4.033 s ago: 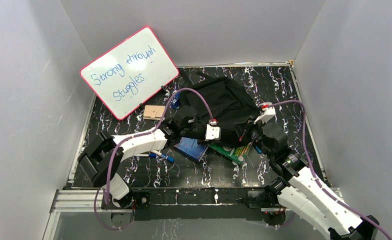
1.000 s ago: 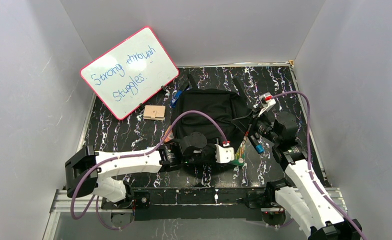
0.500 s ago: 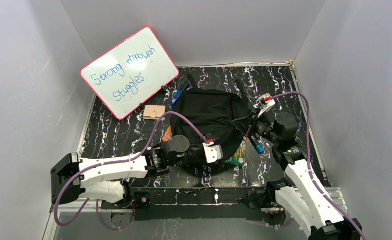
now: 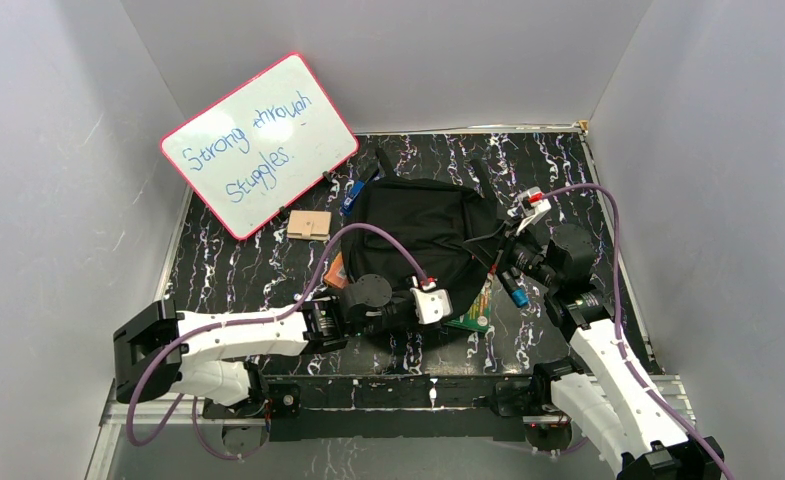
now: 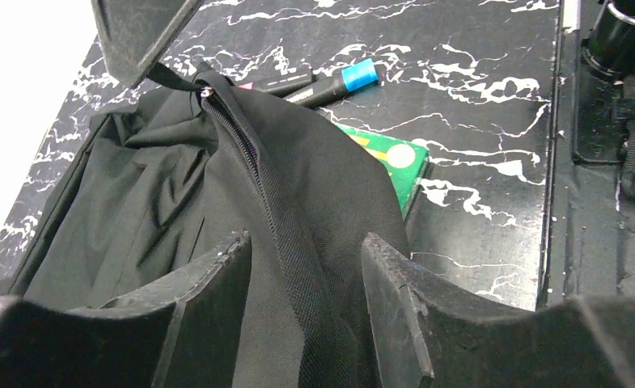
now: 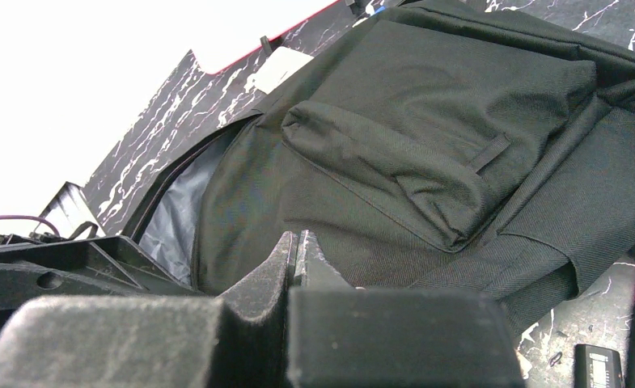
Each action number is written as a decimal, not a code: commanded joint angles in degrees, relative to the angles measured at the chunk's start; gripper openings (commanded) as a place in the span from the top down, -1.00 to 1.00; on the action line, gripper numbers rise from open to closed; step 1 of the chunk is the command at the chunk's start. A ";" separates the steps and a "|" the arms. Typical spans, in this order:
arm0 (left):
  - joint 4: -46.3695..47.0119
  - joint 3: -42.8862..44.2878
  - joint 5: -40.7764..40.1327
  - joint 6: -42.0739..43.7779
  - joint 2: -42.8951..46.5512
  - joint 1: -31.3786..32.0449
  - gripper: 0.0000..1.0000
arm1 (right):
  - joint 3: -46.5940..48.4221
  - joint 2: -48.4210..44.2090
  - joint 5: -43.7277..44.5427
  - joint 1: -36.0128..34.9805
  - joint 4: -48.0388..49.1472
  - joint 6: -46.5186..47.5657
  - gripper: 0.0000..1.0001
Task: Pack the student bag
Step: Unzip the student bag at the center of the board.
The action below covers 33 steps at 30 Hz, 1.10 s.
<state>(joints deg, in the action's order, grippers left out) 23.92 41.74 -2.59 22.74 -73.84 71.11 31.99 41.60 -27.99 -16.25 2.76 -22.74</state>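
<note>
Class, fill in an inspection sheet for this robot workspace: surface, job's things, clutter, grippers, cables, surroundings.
Surface: black marbled table, partly covered.
Job's things: student bag lies mid-table, zipper open, grey lining showing.
Clutter: whiteboard propped at back left; wooden block beside it; green book partly under the bag; blue-capped marker on the table.
Grippers: left gripper open, jaws astride the bag's zipper edge; right gripper shut at the bag's side, pinched fabric cannot be told.
Cables: purple cable arcs above the bag from the left arm; a second one runs along the right arm.
Surroundings: grey walls on three sides.
</note>
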 commanded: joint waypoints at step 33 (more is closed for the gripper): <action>-9.67 -3.31 0.73 -2.26 6.38 0.34 1.00 | 6.75 20.78 47.50 0.04 -4.40 -0.26 1.00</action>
<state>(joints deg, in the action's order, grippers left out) 16.36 39.03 -4.05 21.39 -71.02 70.98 35.62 60.69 5.76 -17.63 -7.53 -24.47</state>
